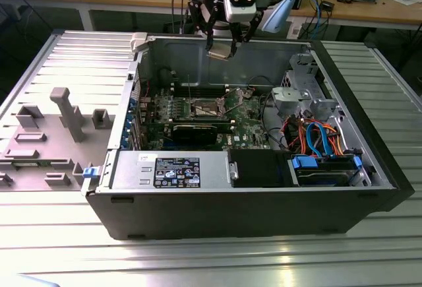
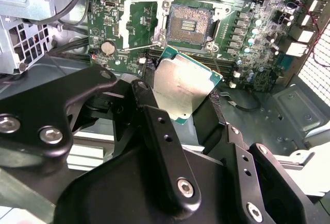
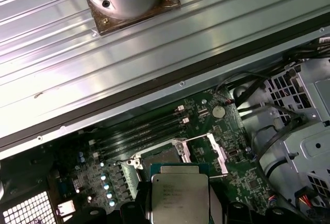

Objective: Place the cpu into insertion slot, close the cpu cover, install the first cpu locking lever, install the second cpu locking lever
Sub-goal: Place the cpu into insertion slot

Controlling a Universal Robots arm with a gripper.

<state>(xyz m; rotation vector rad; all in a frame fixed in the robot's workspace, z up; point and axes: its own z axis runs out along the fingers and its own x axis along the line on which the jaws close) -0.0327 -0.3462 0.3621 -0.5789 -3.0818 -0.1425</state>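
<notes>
No print is coming through clearly enough to read. The cpu (image 3: 178, 195), sitting clamped in the gripper (image 1: 222, 46), is carrying several lines of fine engraved lettering on its metal top in the first wrist view, all too small to make out. Well below the gripper, a black label (image 1: 177, 171) with white print and small symbols is lying on the grey power supply box (image 1: 128, 171), and a small white sticker (image 1: 145, 158) is sitting just beside it. The green circuit board (image 2: 139, 23) beneath the gripper is showing tiny white markings, likewise illegible.
</notes>
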